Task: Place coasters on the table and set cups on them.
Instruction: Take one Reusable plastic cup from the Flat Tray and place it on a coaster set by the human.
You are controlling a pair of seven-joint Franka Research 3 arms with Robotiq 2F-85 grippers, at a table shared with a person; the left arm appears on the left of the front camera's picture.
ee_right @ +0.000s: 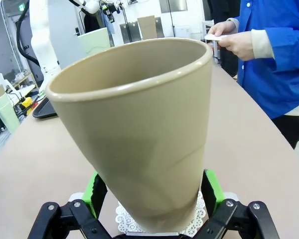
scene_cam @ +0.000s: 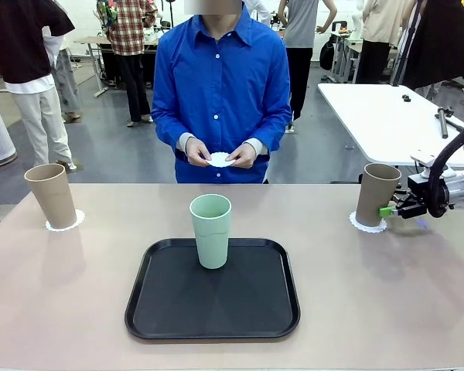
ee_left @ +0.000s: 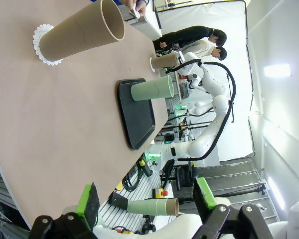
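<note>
On the beige table (scene_cam: 77,309), a tan cup (scene_cam: 50,195) stands on a scalloped white coaster (scene_cam: 64,223) at the far left. A second tan cup (scene_cam: 377,193) stands on a coaster (scene_cam: 367,225) at the far right. My right gripper (scene_cam: 388,210) is open, with its green pads on either side of that cup's (ee_right: 139,129) base over the coaster (ee_right: 124,219). The mint cup (scene_cam: 210,229) stands upright on the tray. The person's hands hold a third coaster (scene_cam: 219,159) at the far edge. My left gripper (ee_left: 147,199) is open and holds nothing, off the table's near corner.
A black tray (scene_cam: 162,309) lies mid-table near the front edge. A white table (scene_cam: 379,116) stands behind at the right, with people farther back. The person in blue (scene_cam: 220,85) stands at the far edge. The left wrist view shows the tray (ee_left: 139,124) and left cup (ee_left: 82,35).
</note>
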